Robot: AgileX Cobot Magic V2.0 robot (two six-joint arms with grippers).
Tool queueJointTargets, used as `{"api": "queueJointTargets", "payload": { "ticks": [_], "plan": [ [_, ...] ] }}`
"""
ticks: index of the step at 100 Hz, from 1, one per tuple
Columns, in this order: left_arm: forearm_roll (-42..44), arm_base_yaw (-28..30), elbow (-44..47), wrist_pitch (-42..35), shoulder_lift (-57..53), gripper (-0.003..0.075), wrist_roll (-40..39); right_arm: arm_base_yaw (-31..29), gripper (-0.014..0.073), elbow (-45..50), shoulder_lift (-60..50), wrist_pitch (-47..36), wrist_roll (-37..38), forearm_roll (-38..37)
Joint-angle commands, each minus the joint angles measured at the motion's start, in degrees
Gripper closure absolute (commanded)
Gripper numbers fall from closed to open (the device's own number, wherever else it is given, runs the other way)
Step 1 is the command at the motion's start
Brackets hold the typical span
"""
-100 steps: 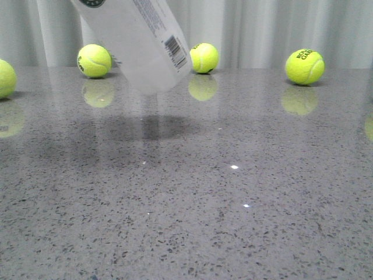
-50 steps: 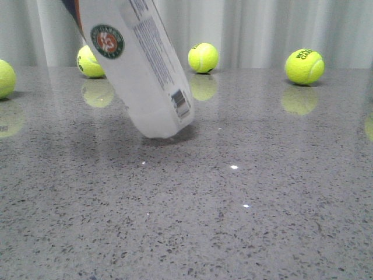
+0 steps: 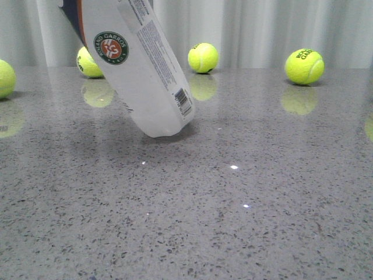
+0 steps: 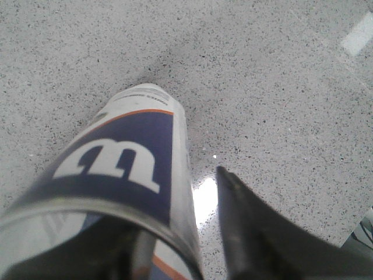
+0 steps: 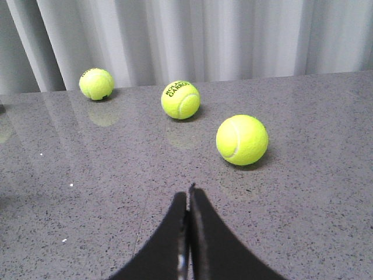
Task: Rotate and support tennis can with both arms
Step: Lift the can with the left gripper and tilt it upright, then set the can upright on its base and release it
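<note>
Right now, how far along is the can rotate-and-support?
Done: the tennis can is lifted and tilted, its lower end on or just above the table. In hand: the left end effector is opening around its rim near the navy band. Left: the right end effector is shut, empty and off the can, so no second support yet.

The tall see-through white plastic tennis can has a dark blue band with a big white "W", a thin orange stripe, and a round green, orange and white badge. The round fuzzy tennis balls are bright yellow-green with black letters. The shiny stone table is grey with tiny dark speckles. The pointed gripper fingers are black.
</note>
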Motion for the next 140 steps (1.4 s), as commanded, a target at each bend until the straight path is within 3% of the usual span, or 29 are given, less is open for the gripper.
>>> {"api": "queueJointTargets", "payload": {
  "ticks": [1, 17, 71, 119, 129, 140],
  "plan": [
    [-1.2, -0.4, -1.9, 0.3, -1.7, 0.0346, -0.4, -0.3, 0.0659, -1.3, 0.5, -4.3, -0.4, 0.1],
    [-1.3, -0.4, -1.9, -2.9, -1.6, 0.0255, -0.4, -0.3, 0.0659, -1.3, 0.5, -4.3, -0.4, 0.1],
    [-1.6, -0.4, -8.4, -14.8, 4.4, 0.0258, -0.4, -0.3, 0.0659, -1.3, 0.5, -4.3, -0.4, 0.1],
    [-1.0, -0.4, -8.7, -19.6, 5.1, 0.0266, -0.3, -0.3, 0.0659, -1.3, 0.5, -4.3, -0.4, 0.1],
    [-1.7, -0.4, -8.6, -24.1, 4.0, 0.0330, -0.3, -0.3, 0.0659, -1.3, 0.5, -4.3, -0.4, 0.1],
    [-1.5, -0.5, -7.1, -29.3, 1.6, 0.0521, -0.3, -0.3, 0.0659, -1.3, 0.5, -4.3, -0.4, 0.1]
  ]
}}
